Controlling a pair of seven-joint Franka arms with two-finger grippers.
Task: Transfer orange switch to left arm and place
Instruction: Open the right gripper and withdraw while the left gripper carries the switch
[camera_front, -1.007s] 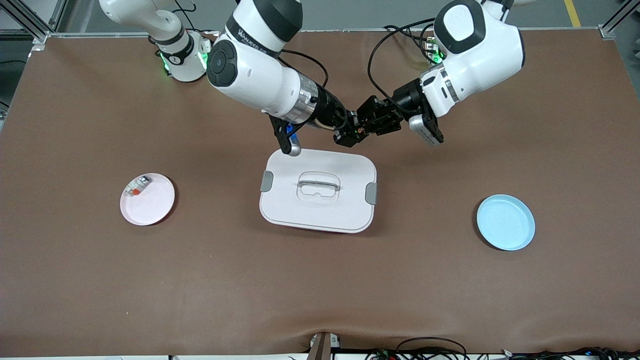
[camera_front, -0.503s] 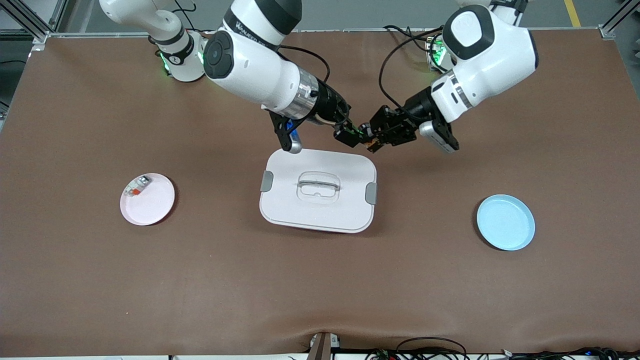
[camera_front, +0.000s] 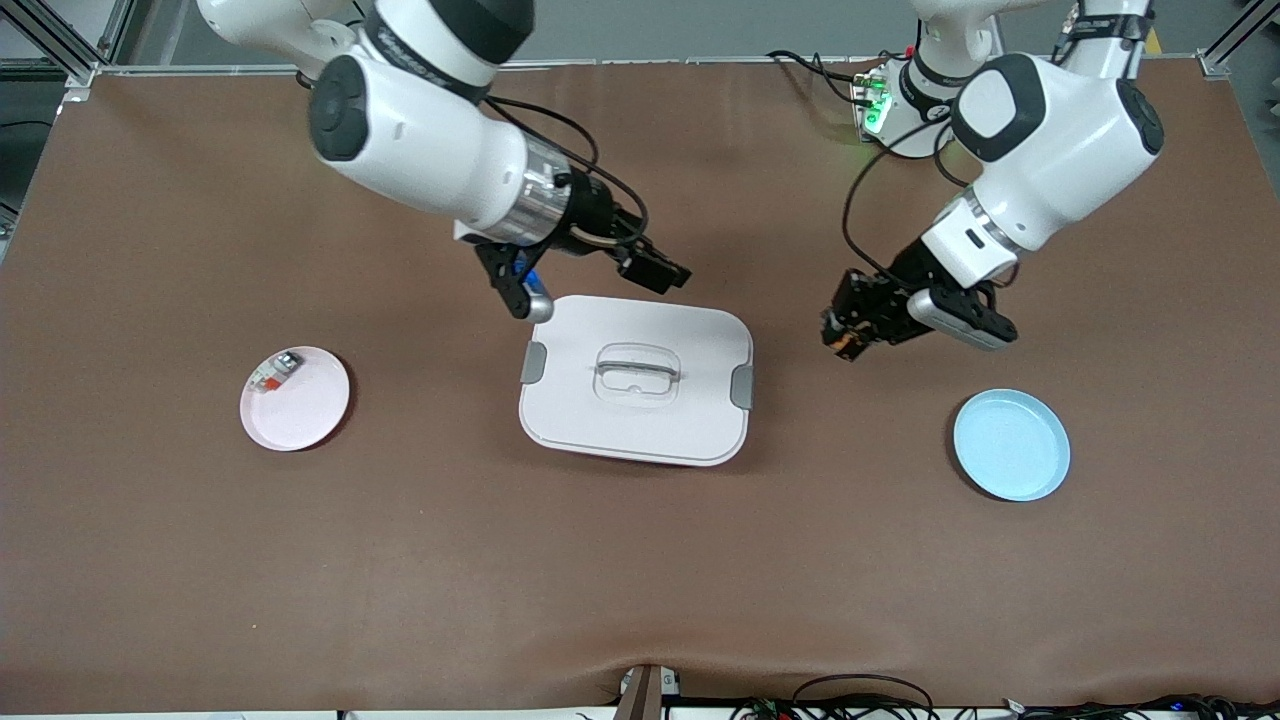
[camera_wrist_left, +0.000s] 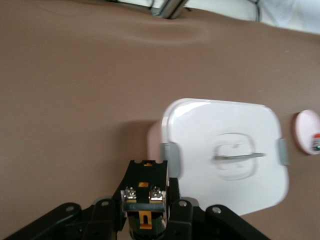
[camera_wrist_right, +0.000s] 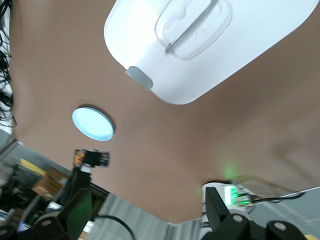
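Left wrist view, left hand (camera_wrist_left: 144, 220) pinching tiny blocky black orange switch (camera_wrist_left: 144, 197), smooth white rounded box (camera_front: 636, 379) on brown bench (camera_front: 640, 560), right hand (camera_front: 655, 272) spread.

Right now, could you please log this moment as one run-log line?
handover done | left gripper shut on orange switch, over table between box and blue plate | right gripper open over box edge

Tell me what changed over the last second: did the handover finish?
Yes. The two grippers, which met above the box's edge, have parted. The left gripper now carries the orange switch over bare table toward the blue plate. The right gripper let go and drew back, open, over the box's edge. Box, blue plate and pink plate stayed put.
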